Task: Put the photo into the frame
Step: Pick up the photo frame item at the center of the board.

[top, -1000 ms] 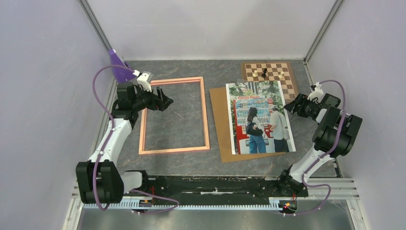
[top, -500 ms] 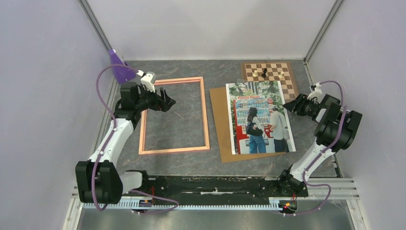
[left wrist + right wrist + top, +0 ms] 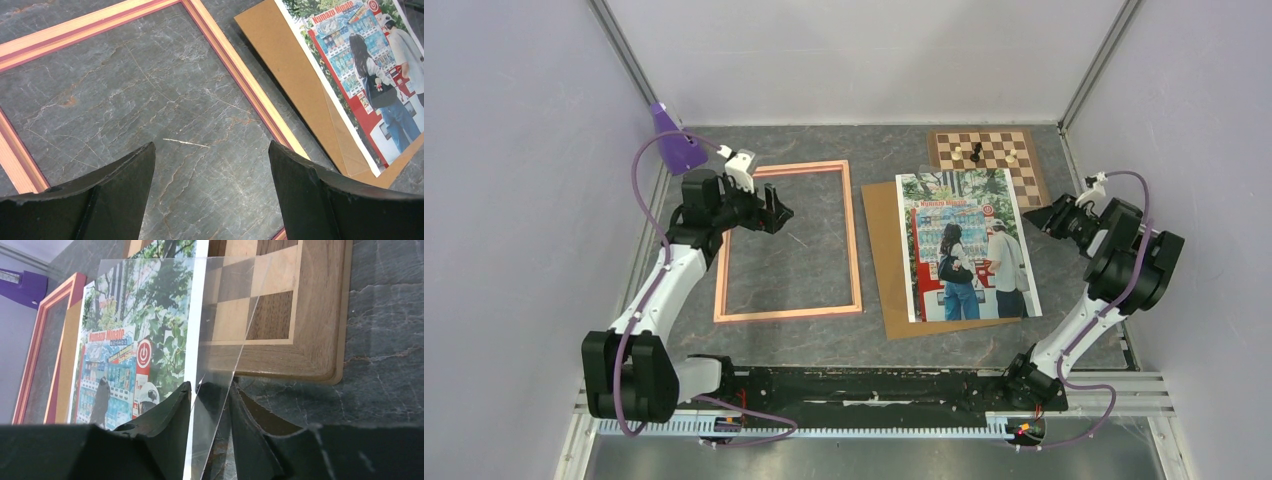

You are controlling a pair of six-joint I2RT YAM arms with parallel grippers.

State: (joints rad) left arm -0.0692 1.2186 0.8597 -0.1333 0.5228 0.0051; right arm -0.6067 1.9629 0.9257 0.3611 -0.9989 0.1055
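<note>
The photo (image 3: 964,245) lies face up on a brown backing board (image 3: 882,262), right of centre. The empty pink frame (image 3: 854,240) lies flat to its left. My left gripper (image 3: 776,212) hovers open and empty over the frame's inside, bare table between its fingers in the left wrist view (image 3: 211,146). The frame's rail (image 3: 250,90) and the photo (image 3: 380,75) show there too. My right gripper (image 3: 1032,216) is at the photo's right edge. In the right wrist view (image 3: 211,385) its jaws stand a narrow gap apart astride the photo's edge (image 3: 145,325) and a clear sheet (image 3: 225,315).
A chessboard (image 3: 1014,160) with a few pieces (image 3: 974,152) lies at the back right, partly under the photo's top corner; it shows close by in the right wrist view (image 3: 310,315). A purple object (image 3: 674,140) sits at the back left corner. Walls enclose the table.
My left gripper has moved slightly right and back over the frame. My right gripper has drawn a little right and back along the photo's edge. The photo and frame have not moved.
</note>
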